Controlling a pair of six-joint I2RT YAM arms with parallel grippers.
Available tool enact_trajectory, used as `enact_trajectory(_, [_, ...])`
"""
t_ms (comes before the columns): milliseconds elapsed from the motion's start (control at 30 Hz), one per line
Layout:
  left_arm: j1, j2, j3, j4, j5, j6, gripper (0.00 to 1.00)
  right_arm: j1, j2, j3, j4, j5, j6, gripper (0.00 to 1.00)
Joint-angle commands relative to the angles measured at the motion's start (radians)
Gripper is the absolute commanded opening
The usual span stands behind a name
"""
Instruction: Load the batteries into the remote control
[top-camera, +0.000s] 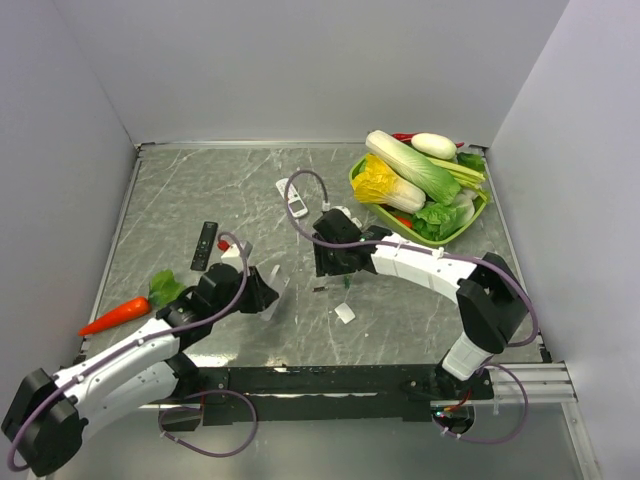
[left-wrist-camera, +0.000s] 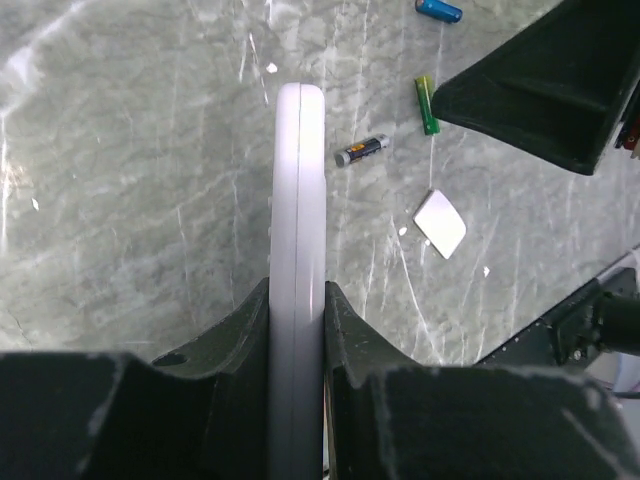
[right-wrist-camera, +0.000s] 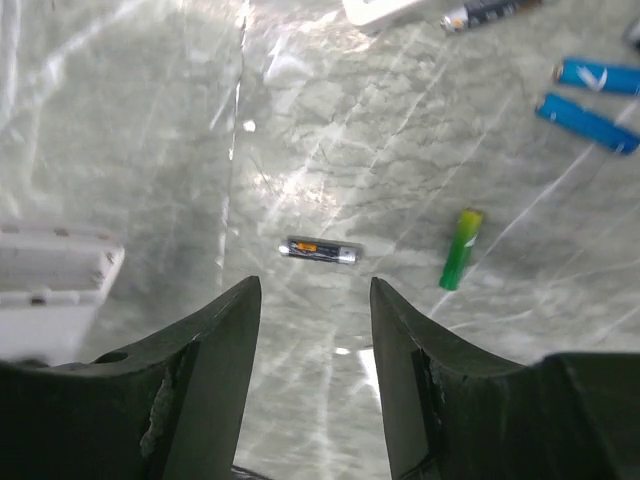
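Observation:
My left gripper (top-camera: 262, 291) is shut on a white remote control (left-wrist-camera: 299, 200), held edge-on above the table. My right gripper (right-wrist-camera: 315, 285) is open and empty, hovering low over a dark battery (right-wrist-camera: 320, 250) that lies just ahead of its fingertips. A green battery (right-wrist-camera: 460, 248) lies to its right, and two blue batteries (right-wrist-camera: 590, 100) lie farther right. Another dark battery (right-wrist-camera: 490, 12) lies at the far edge. The left wrist view shows the dark battery (left-wrist-camera: 362, 150), the green battery (left-wrist-camera: 427, 105) and a blue one (left-wrist-camera: 439, 11).
A small white cover plate (left-wrist-camera: 441, 222) lies near the batteries. A black remote (top-camera: 204, 245) and a small white remote (top-camera: 297, 205) lie farther back. A carrot (top-camera: 115, 315) is at the left. A green basket (top-camera: 357, 186) of vegetables stands at the back right.

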Motion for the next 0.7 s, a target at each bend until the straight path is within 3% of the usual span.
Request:
enact_trajectory(0, [0.026,-0.069,-0.074,0.098,0.08,-0.052,0.02,0.001,0.006,0.018,-0.017,-0.025,-0.361,0.54])
enact_trajectory(133, [0.048,-0.138,-0.16,0.185,0.123,-0.128,0.02,0.002,0.018,0.044,-0.07,-0.099,-0.672,0.54])
enact_trajectory(233, [0.072,-0.169,-0.224,0.254,0.157,-0.176,0.02,0.002,0.047,0.053,-0.083,-0.149,-0.8,0.52])
enact_trajectory(667, [0.146,-0.289,-0.368,0.345,0.254,-0.274,0.02,0.005,0.15,0.073,-0.081,-0.294,-1.02,0.51])
